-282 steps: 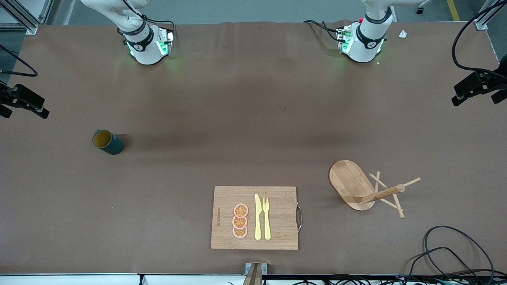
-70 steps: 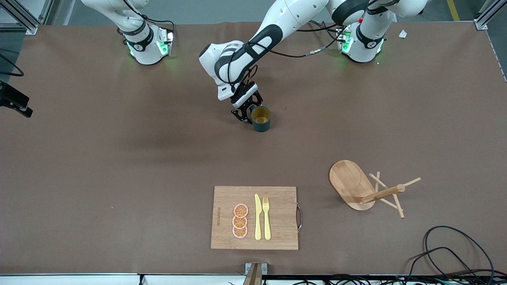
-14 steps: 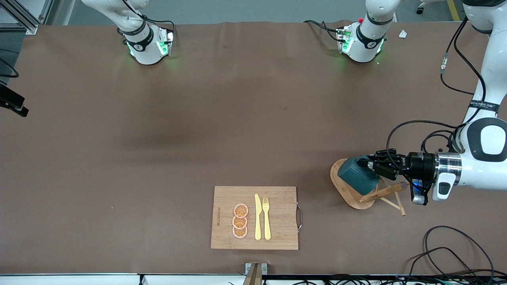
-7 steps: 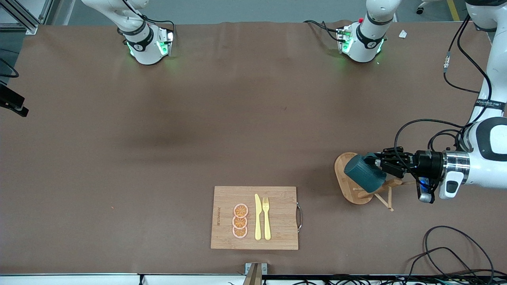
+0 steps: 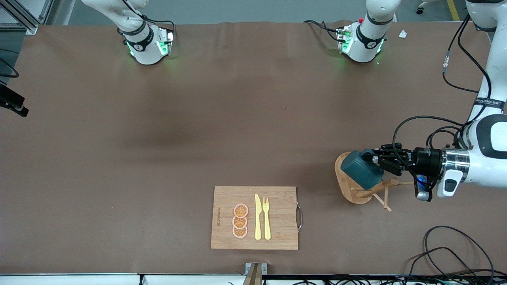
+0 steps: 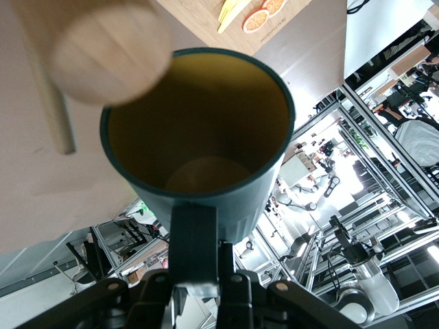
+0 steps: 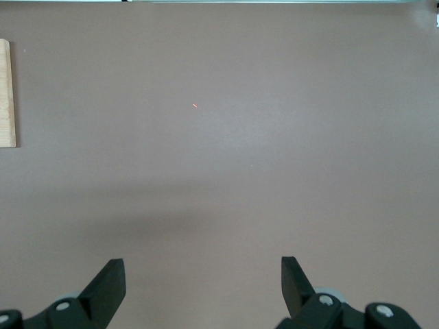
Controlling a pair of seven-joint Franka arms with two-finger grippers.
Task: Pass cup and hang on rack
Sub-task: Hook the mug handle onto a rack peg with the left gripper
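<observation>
Left gripper [image 5: 376,161] clenched on the cup [image 5: 359,172] by its handle, tipped sideways just over the rack [image 5: 366,189] for hooking onto a peg; right gripper [image 7: 202,284] spread, waiting.

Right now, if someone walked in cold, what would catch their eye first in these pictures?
First, the left hand shut on the teal cup, holding it tipped on its side over the rack at the left arm's end of the table. Next, nearer the front camera, the cutting board with three orange slices, a yellow knife and fork. The right hand waits open over bare table.
</observation>
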